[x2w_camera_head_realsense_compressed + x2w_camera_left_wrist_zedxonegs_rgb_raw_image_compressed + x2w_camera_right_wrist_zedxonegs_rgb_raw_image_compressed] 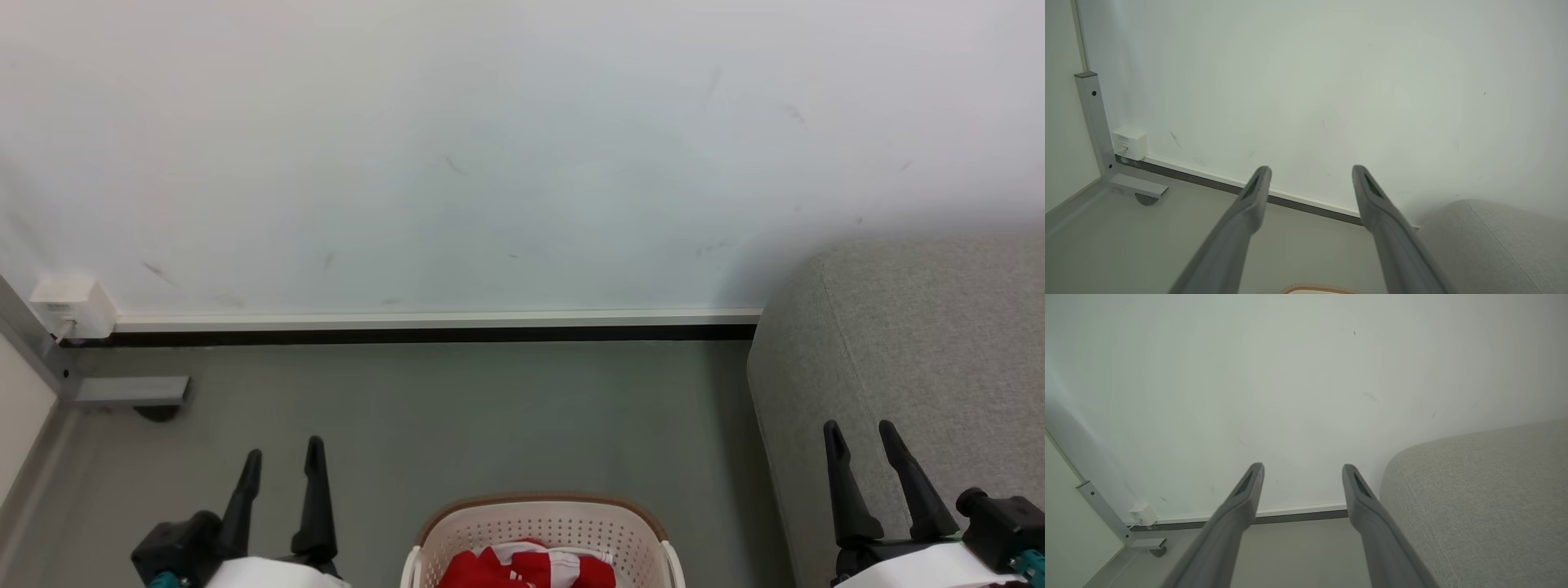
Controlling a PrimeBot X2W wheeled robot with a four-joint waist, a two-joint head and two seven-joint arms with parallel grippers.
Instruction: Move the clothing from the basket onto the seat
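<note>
In the head view, the left end effector [284,447] and the right end effector [859,425] are both released, fingers spread and empty. The basket [539,500] sits on the floor [490,408] between them, closer to the left one. The clothing [522,567] is bunched inside it; the picture's edge cuts it off, so the number of pieces is unclear. The seat [914,343] lies behind the right end effector's fingers.

In the left wrist view, the basket's rim [1323,289] peeks in just below the left end effector [1311,168]. The seat [1494,237] is off to its right, and a socket box [1129,143] and a metal frame leg [1094,118] are well to its left.

In the right wrist view, the seat [1486,498] is just right of the right end effector [1302,466], with the wall [1290,375] ahead.
</note>
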